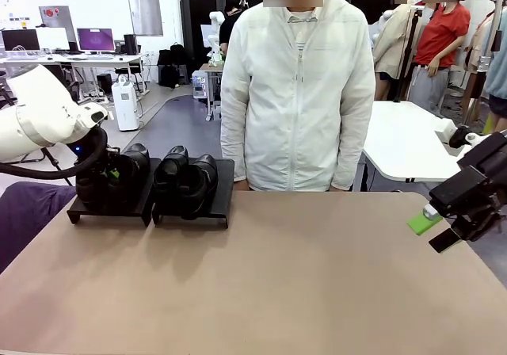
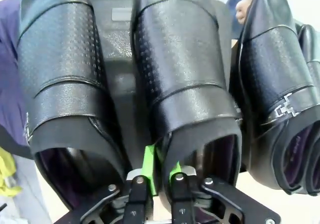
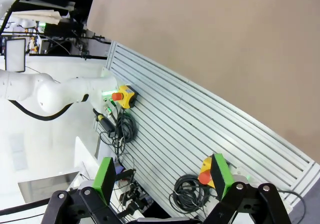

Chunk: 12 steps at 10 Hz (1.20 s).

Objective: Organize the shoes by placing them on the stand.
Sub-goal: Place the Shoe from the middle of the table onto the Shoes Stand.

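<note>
Black shiny leather shoes [image 1: 185, 182] stand in pairs on two low matte-black stand platforms [image 1: 224, 192] at the far left of the tan table [image 1: 261, 284]. Left gripper [image 2: 159, 176] pinches the rear rim of one shoe [image 2: 187, 89] between nearly closed green pads. Right gripper [image 3: 165, 176] hangs spread wide, grasping nothing, off the table's right edge.

Near and middle table [image 1: 277, 284] bare, open passage across whole width for me. Far left corner blocked: two stands [image 1: 190, 212] side by side, touching, four shoes [image 1: 186, 182] packed on top, no spare slot. My left gripper [image 2: 160, 176] wedged at heel rim of middle shoe [image 2: 185, 84]; neighbour shoe [image 2: 65, 79] close on one side, third shoe [image 2: 280, 99] close on other; narrow gaps. Person [image 1: 297, 93] stands at far edge, centre. My right gripper [image 1: 444, 228] hangs past right table edge, jaws wide, air around it free.
</note>
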Each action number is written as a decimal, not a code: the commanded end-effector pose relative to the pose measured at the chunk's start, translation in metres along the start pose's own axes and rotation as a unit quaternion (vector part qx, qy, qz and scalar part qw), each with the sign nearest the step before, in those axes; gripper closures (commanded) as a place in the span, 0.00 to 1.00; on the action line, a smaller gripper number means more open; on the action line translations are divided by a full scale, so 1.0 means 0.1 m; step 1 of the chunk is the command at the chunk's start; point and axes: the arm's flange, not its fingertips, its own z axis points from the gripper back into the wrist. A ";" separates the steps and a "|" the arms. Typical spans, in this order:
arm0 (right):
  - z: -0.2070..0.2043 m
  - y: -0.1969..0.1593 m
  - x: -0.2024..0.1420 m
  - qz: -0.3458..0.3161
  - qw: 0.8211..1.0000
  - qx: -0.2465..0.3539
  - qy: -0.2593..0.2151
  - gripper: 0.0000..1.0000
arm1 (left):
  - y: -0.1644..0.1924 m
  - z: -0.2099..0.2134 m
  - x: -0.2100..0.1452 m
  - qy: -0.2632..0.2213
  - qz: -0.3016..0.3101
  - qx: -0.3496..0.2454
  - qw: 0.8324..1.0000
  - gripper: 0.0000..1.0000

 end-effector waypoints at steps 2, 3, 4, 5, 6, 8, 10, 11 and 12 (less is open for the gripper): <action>0.04 0.03 0.01 -0.004 1.000 0.005 0.000 0.00 | -0.05 0.20 -0.03 -0.018 -0.012 -0.019 1.000 0.00; 0.04 0.03 0.01 -0.004 1.000 0.005 0.000 0.00 | -0.09 0.30 -0.06 -0.023 -0.019 -0.031 0.999 0.00; 0.04 0.03 0.01 -0.004 1.000 0.005 0.000 0.00 | -0.15 0.43 -0.11 -0.032 -0.025 -0.031 0.999 0.00; 0.04 0.03 0.01 -0.004 1.000 0.005 0.000 0.00 | -0.21 0.60 -0.17 -0.037 -0.031 -0.031 0.998 0.00; 0.04 0.03 0.01 -0.004 1.000 0.005 0.000 0.00 | -0.28 0.83 -0.25 -0.036 -0.033 -0.036 0.998 0.00; 0.04 0.03 0.01 -0.004 1.000 0.005 0.000 0.00 | -0.44 1.44 -0.58 0.008 -0.048 -0.063 0.997 0.00; 0.04 0.03 0.01 -0.004 1.000 0.005 0.000 0.00 | -0.46 1.95 -1.16 0.112 -0.149 -0.142 0.972 0.00; 0.04 0.03 0.01 -0.004 1.000 0.005 0.000 0.00 | -0.36 2.12 -1.53 0.141 -0.177 -0.159 0.961 0.00; 0.04 0.03 0.01 -0.004 1.000 0.005 0.000 0.00 | -0.16 2.24 -1.92 0.140 -0.148 -0.189 0.961 0.00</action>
